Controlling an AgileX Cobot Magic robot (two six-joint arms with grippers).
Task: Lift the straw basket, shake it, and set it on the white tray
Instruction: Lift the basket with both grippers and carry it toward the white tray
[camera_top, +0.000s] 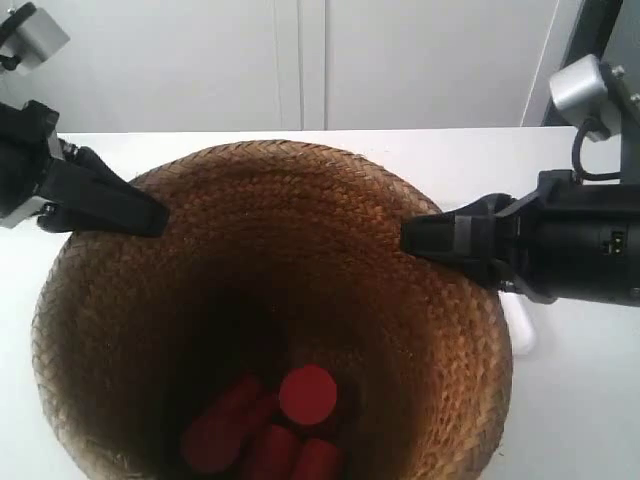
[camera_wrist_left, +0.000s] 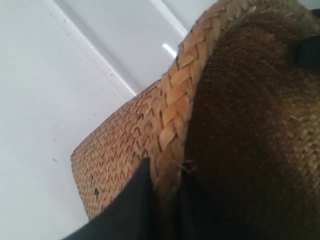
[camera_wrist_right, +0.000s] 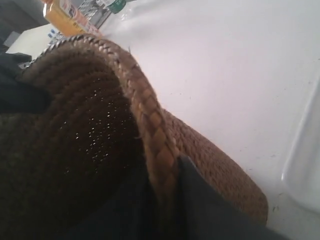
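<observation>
Left claw (camera_wrist_left: 167, 196), right claw (camera_wrist_right: 167, 190): both clamped over the rim.
Hold your round brown woven straw basket (camera_top: 270, 250) level; shake gently, red cylinders (camera_top: 268, 432) inside could spill.

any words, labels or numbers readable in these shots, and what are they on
Nothing here can be read.
Print on the orange-yellow package past the straw basket in the right wrist view: too blurred to read.
Small white marking on the arm at the exterior view's right: too small to read.
No text on the straw basket or the red cylinders inside it.
</observation>
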